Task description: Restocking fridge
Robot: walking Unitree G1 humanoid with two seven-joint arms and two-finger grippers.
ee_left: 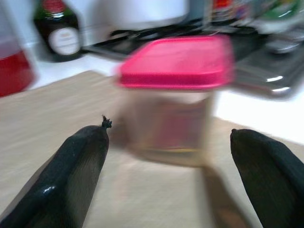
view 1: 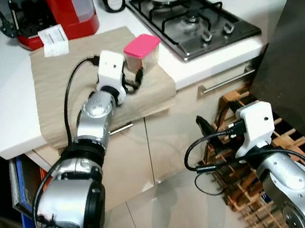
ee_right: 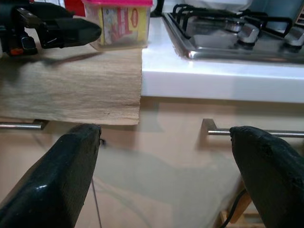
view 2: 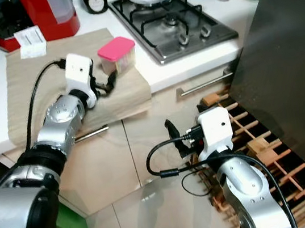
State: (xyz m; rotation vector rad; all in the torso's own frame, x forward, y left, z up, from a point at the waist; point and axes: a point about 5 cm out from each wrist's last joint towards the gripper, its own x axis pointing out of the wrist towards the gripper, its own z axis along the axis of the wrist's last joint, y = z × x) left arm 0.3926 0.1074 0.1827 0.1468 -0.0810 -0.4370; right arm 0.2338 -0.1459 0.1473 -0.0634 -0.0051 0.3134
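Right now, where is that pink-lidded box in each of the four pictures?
Left eye view: the box sits on the beige cloth, upper middle, just ahead of the left gripper.
Right eye view: upper left of centre, on the same cloth.
Left wrist view: centre, blurred, beyond the open fingers.
Right wrist view: top left.
Shared landmark: the stove beside it.

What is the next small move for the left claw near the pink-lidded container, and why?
Probably ease the left claw forward until its fingers stand on both sides of the pink-lidded container, then close. The claw is open and aimed at the container, which stands upright on the beige cloth, apart from the fingers, so closing now would likely catch nothing.
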